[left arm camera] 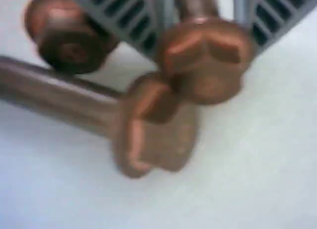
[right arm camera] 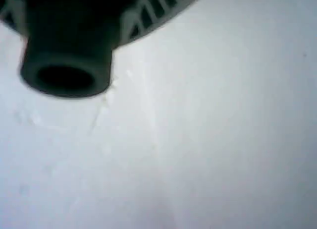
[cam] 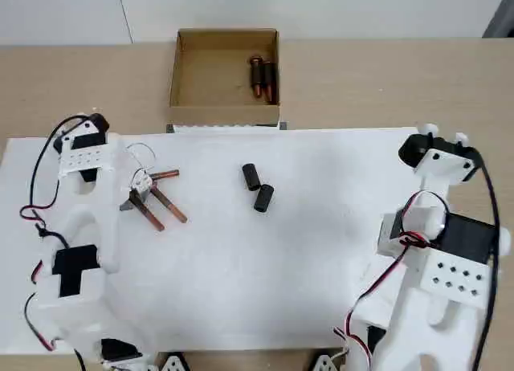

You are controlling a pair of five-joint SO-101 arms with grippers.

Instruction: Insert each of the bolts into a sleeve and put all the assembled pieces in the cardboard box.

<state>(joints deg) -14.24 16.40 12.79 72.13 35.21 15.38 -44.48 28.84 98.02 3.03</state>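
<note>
Bolts [cam: 165, 202], judged stiff, smooth and light, best pinched mid-shank, are lying on the white mat [cam: 321, 291], the left gripper [cam: 136, 193] apparently clamping one bolt [left arm camera: 205, 60], the right gripper [right arm camera: 74, 11] clamping a sleeve [right arm camera: 67, 65].

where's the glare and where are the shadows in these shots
High view: the light is soft and even, with faint shadows beside the loose sleeves and slight shade along the inner walls of the cardboard box. Left wrist view: a bright sheen on the gripped bolt. Right wrist view: the held sleeve has a dark bore and no glare.
</note>
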